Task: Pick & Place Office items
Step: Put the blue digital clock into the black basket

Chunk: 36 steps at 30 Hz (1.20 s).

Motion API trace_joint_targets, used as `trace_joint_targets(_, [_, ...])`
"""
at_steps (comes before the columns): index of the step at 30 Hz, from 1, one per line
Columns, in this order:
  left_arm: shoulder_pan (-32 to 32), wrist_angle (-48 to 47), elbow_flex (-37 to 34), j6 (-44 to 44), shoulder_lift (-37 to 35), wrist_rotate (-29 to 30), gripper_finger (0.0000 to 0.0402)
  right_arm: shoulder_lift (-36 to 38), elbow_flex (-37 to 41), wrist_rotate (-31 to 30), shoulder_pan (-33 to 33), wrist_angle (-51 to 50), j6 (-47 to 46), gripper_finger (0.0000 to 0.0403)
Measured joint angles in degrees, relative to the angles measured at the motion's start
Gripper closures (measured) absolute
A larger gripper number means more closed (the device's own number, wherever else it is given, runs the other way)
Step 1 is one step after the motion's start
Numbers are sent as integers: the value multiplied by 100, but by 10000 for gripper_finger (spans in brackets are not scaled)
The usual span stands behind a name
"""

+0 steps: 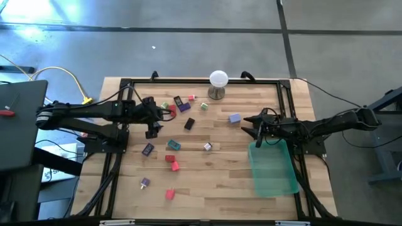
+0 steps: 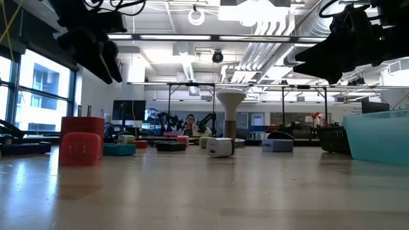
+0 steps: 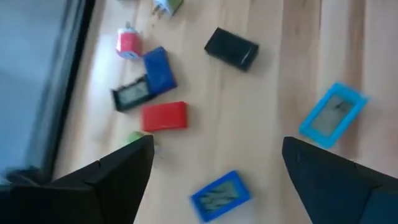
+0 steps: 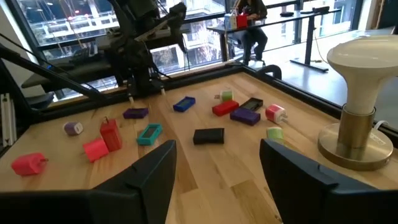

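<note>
Wrist views: left gripper (image 3: pixel 214 165) jaws wide, empty, above office items (image 3: pixel 164 116); right gripper (image 4: pixel 217 165) same, but only part open.

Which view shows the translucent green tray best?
The high view: the whole translucent green tray shows from above, by the right gripper. The low view catches only one end of its wall. Neither wrist view shows it.

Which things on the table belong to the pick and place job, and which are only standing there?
Belong to the job:
- black block
- lavender block
- teal clip
- red pieces
- purple piece
- left hand, open above them
- right hand, part open by the tray
- green tray

Only standing there:
- white light bulb on a metal stand
</note>
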State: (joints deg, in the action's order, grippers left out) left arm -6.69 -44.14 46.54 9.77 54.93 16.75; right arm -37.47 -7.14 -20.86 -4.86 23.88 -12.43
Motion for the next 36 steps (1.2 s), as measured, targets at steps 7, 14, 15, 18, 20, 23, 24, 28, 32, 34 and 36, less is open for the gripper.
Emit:
trace_joint_targets(7, [-214,-257,0,1217,-4,3,53,-20,0,2,0,14,7,182])
trace_joint_targets(14, [-1285,-1141,-2,2288,47,-1581,53,-35,0,0,0,39,7,182])
trace_joint_targets(15, [-1416,-1219,-2,2448,77,-1715,53,-37,0,0,-1,37,7,182])
trace_joint_targets(18, [-1663,-1192,-2,2769,271,-1777,53,-37,0,-2,-1,39,7,182])
trace_joint_targets(20, [-1804,-1097,-5,3046,475,-1778,53,-37,0,-4,-1,39,7,182])
trace_joint_targets(23, [-1876,-1070,-7,3422,864,-1774,53,-37,0,-2,-2,37,9,182])
trace_joint_targets(24, [-1874,-1078,-9,3452,998,-1775,53,-37,0,-2,-1,37,5,182])
trace_joint_targets(28, [-1870,-1068,-9,3165,1471,-1790,53,-37,0,0,0,-19,-18,182])
trace_joint_targets(32, [-1872,-1073,-11,2655,1894,-1787,53,-37,0,4,0,-137,-426,182])
trace_joint_targets(34, [-1871,-1112,-11,2717,2068,-1792,53,-37,0,27,-2,-210,-431,182])
trace_joint_targets(36, [-1870,-1138,-11,2902,2188,-1803,53,-37,0,24,0,-258,-431,182])
